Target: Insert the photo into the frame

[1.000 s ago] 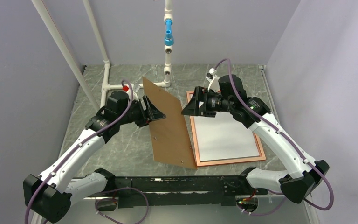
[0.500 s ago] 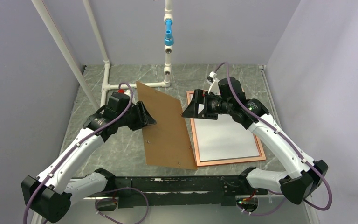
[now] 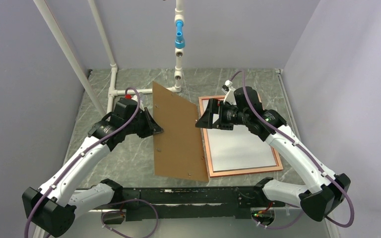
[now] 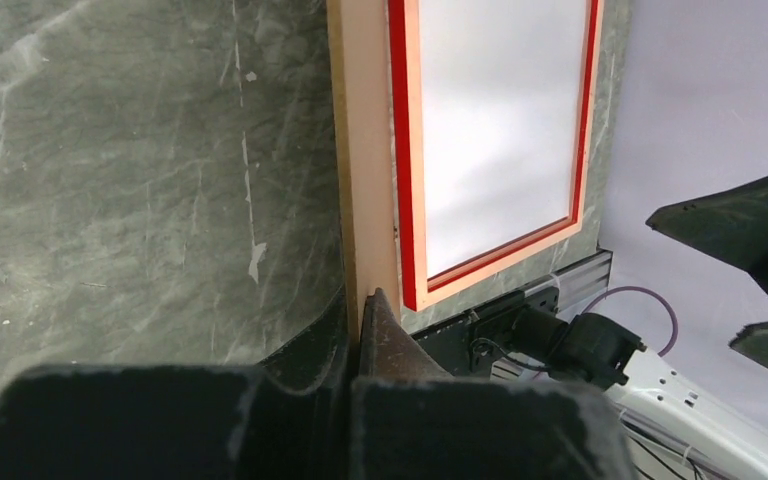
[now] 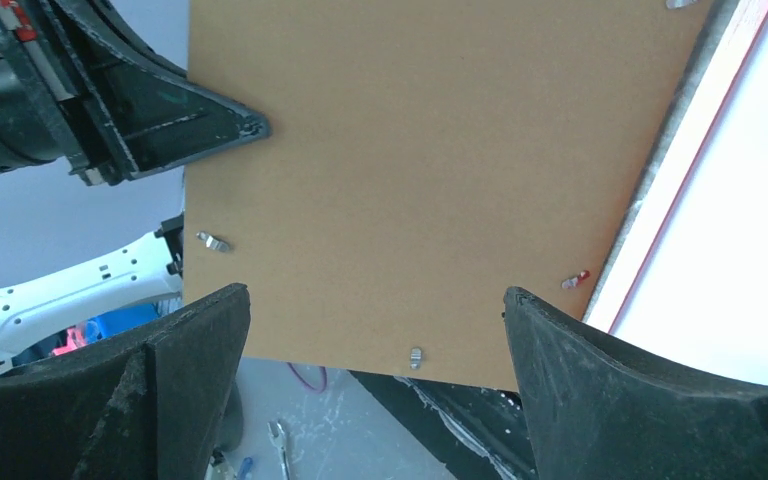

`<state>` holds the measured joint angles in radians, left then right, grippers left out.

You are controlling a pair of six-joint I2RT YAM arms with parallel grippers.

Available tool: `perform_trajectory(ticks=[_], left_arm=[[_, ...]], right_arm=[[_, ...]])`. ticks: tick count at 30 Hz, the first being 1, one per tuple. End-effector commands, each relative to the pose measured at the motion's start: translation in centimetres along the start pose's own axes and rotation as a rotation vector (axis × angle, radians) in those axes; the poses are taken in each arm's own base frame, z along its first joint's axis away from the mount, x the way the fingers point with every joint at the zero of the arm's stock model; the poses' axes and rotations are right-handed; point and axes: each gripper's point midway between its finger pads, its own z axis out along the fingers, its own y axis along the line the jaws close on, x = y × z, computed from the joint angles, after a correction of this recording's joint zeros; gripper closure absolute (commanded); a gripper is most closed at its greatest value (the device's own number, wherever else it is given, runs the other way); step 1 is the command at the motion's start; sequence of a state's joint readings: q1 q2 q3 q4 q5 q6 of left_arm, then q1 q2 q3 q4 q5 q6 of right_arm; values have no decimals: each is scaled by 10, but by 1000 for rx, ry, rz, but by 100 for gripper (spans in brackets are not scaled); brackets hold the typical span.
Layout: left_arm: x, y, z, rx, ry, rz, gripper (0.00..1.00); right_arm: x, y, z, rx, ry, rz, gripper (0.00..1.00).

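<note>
**Brown backing board (image 3: 178, 139) clamped in the left gripper (image 3: 155, 129); photo (image 3: 238, 146) lying in the frame (image 3: 245, 171)**

I have the left gripper closed tight on one long edge of the backing board, which stands tilted off the counter (image 3: 124, 153). The board's opposite edge sits low, just beside the frame. Beyond the board from that gripper, the frame lies flat, pale orange face up with red at its edges. The photo rests inside it, white face up. My right gripper (image 3: 201, 115) hovers above the frame's corner with its fingers spread wide. It points at the board and touches nothing.
</note>
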<state>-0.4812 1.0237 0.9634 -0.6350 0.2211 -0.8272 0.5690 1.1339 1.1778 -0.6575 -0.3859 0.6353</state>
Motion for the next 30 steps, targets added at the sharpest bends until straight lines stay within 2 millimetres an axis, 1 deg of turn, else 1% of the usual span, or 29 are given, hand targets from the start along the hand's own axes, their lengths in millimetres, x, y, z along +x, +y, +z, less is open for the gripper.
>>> perform_trajectory(ticks=[1, 3, 8, 14, 17, 21, 27, 30], left_arm=[[-12, -4, -11, 9, -74, 46, 100], [-16, -4, -17, 4, -104, 40, 100], [-28, -14, -39, 36, -194, 46, 100], [-39, -39, -74, 161, -300, 72, 100], [-40, -54, -87, 232, -317, 88, 100], [-39, -70, -97, 316, -315, 99, 100], [-35, -96, -111, 464, -309, 106, 100], [-33, -110, -119, 550, -309, 114, 100]], right_arm=[[-2, 3, 2, -39, -10, -20, 0], [0, 0, 3, -46, -6, -19, 0], [2, -9, 4, -56, -3, -7, 0], [5, -26, 7, -68, 2, 30, 0], [7, -35, 5, -80, 1, 46, 0], [7, -49, -1, -100, -3, 69, 0], [3, -67, -16, -169, -42, 119, 0], [2, -71, -24, -218, -66, 128, 0]])
